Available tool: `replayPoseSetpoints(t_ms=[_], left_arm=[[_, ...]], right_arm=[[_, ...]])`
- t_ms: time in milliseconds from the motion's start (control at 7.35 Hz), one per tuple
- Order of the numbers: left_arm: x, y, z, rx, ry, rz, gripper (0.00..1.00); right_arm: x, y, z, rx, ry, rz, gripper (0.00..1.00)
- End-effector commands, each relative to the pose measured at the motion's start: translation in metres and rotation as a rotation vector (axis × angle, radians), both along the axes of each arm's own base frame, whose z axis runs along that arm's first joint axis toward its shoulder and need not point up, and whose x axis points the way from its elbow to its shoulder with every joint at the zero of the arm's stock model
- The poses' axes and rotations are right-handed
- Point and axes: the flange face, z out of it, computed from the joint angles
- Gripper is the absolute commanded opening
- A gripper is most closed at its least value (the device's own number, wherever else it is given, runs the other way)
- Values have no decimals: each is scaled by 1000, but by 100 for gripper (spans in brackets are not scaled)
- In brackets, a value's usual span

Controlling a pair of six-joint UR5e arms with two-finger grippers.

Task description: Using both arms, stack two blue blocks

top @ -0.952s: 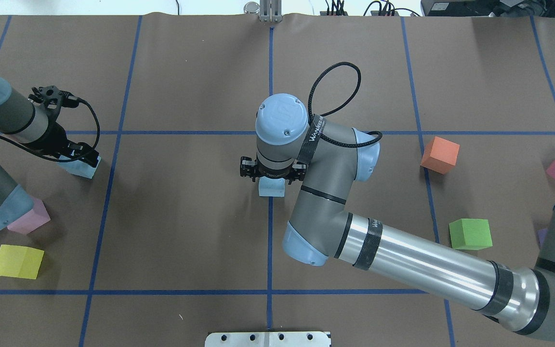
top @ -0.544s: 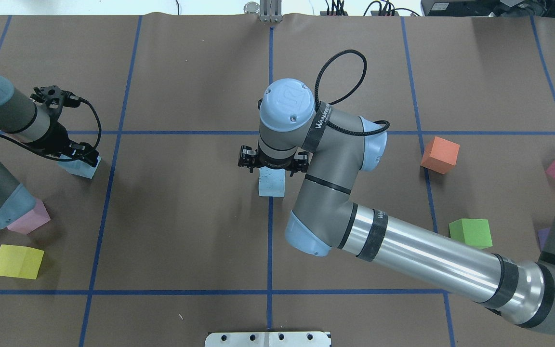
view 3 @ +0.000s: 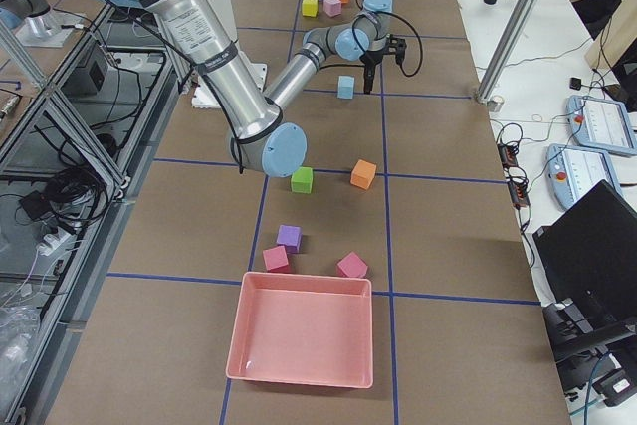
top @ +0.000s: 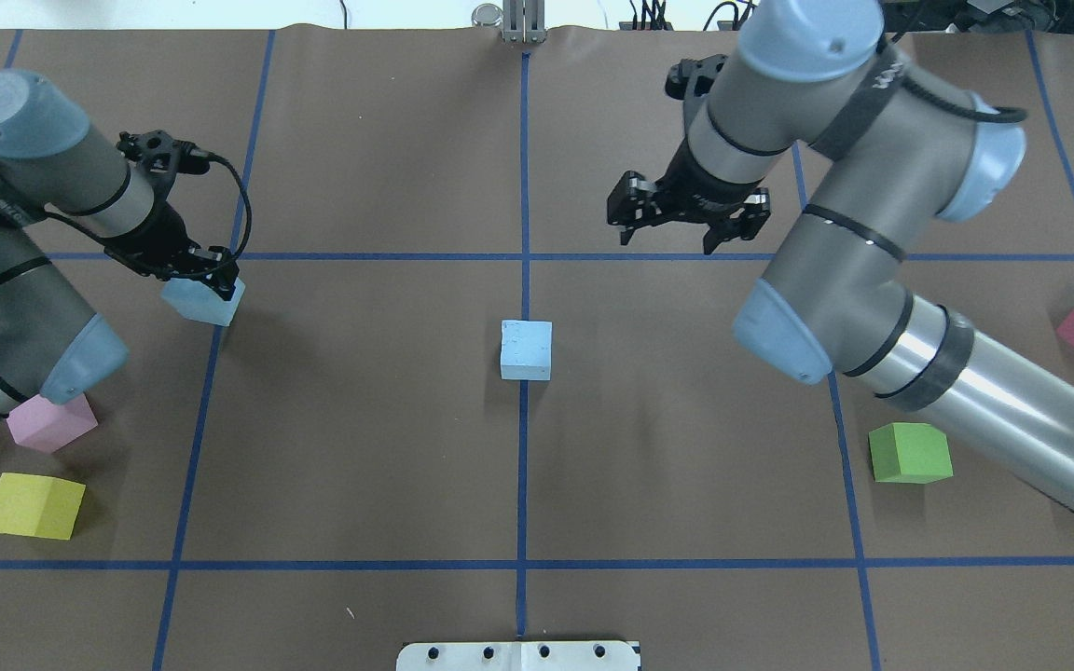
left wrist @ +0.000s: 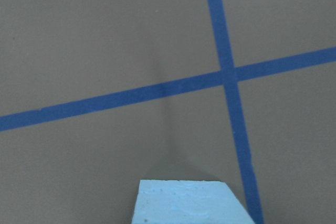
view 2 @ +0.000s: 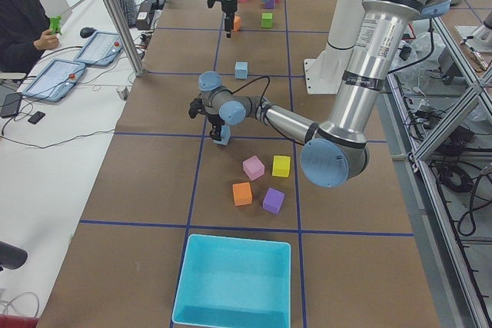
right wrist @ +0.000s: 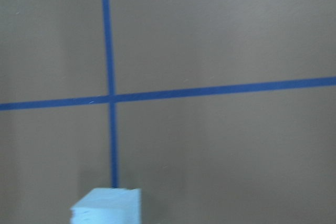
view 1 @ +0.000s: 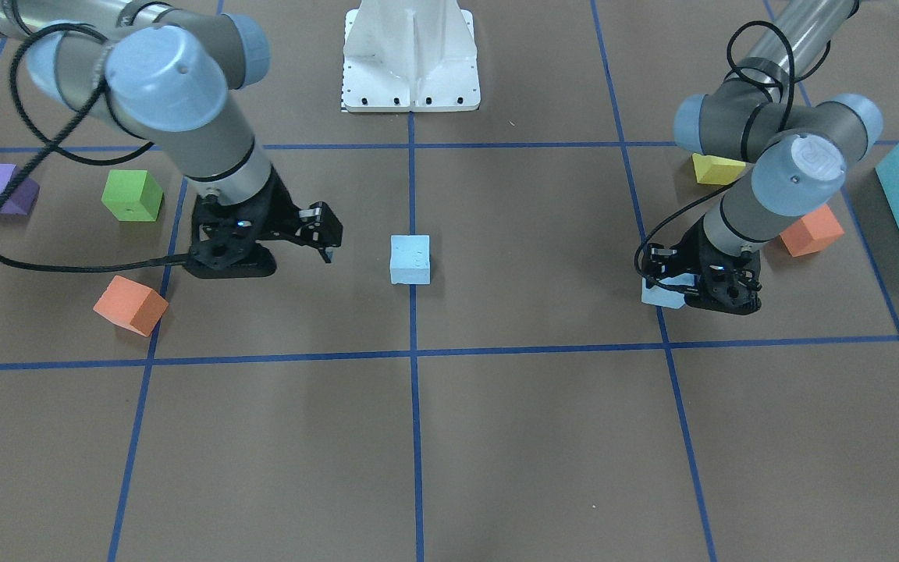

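The left tool (top: 209, 278) is pinching the first blue block (top: 202, 302) between its fingers, gripped from above. Whether that block clears the surface (top: 360, 447) I cannot tell. Near this tool, on the robot's side, lie a pink cube (top: 50, 421) and, beyond it, a yellow cube (top: 34, 505).

The right tool (top: 669, 228) hangs with its fingers spread and nothing between them. The second blue block (top: 526, 349) sits apart from it, toward the robot and off to its left, alone on the blue tape line (top: 522, 485). Farther out, on the tool's other side, rests a green cube (top: 910, 453).
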Motion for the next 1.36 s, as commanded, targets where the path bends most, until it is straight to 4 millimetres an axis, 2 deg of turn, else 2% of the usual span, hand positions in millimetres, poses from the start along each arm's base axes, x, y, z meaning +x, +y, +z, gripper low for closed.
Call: replayPoseSetpoints(t_ms=[0,272,408,544,680,816,1088,1224], left_arm=[[4,2,-115,-81,18,-77,57],[77,41,-177,-181,58,-102,57],[92,45,-202,-202,66,-134,57],[119,63,-221,-205,39,-138,57],[140,65,-235,-207,23,-142,57],[167,56,-257,-232,14,-151,57],[190,56,-263,-228,-5,-165,57],[200,49,-268,-233,-16,-167,57]], right_arm=[[111,-40,64,48,7,-28,100],[190,-60,149,134,85,-98,100],[222,-77,181,149,119,-126,100],[255,-91,211,169,143,-152,100],[277,-99,236,177,161,-172,100],[287,-103,252,186,171,-196,100],[290,-104,266,171,172,-204,100],[291,-103,270,167,173,-205,100]])
